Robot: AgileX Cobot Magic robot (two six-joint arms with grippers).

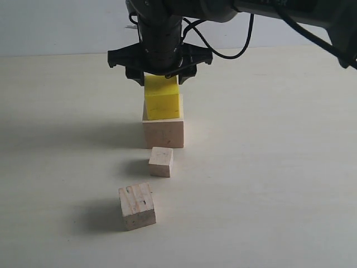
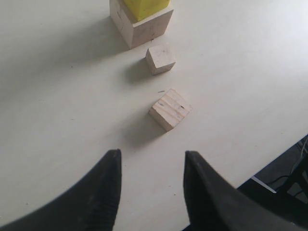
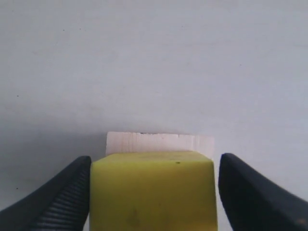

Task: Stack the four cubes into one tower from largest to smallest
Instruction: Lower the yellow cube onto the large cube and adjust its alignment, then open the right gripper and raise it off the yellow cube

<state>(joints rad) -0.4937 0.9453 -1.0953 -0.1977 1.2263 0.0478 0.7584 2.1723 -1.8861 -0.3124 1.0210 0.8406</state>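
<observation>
While right tool (image 1: 160, 79) hangs released astride yellow cube (image 1: 162, 100), seated on large cube (image 1: 163, 134) beneath, I eye medium cube (image 2: 170, 109) ahead of empty, spread left tool (image 2: 152, 152): likely light, rigid; pinch opposite flat sides.

Yellow cube (image 1: 162, 100) on large wood cube (image 1: 163, 134), hand (image 1: 160, 79) over it

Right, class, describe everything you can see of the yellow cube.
The yellow cube is bright and smooth, with a matt, even colour and a few small dark specks on top. It sits upright on the large pale wooden cube, which is wider, so a strip of wood shows past it. The right hand straddles it from above, fingers either side; a thin gap beside one finger suggests it is released.
</observation>
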